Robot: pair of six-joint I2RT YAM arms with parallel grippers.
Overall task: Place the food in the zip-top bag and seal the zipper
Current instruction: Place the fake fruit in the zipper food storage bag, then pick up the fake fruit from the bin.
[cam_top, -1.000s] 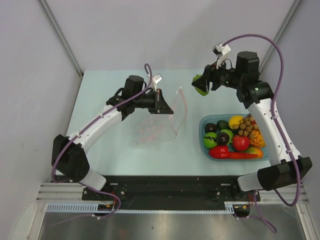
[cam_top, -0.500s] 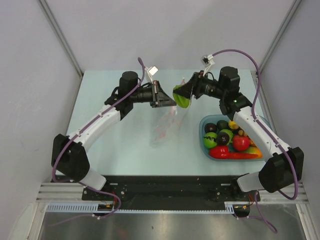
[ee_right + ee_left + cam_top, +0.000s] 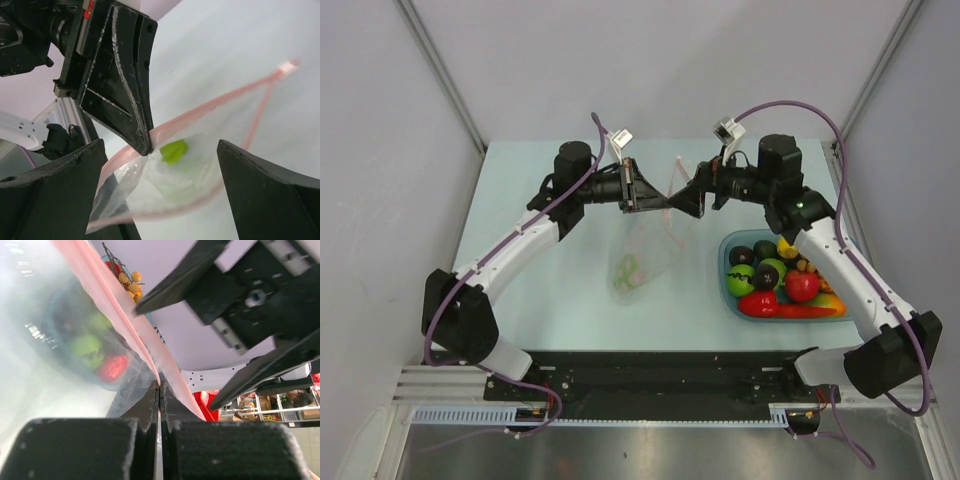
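left claw [image 3: 159, 389] pinches zipper [image 3: 210, 107] of zip-top bag [image 3: 645, 255] | right claw [image 3: 688, 200] spread wide, empty | green piece [image 3: 174, 150] inside bag

Overhead looks down; close wrist views share zip-top bag [image 3: 200, 180].

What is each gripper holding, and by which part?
The left gripper pinches the bag by its pink zipper strip at the mouth. The right gripper is open and holds nothing.
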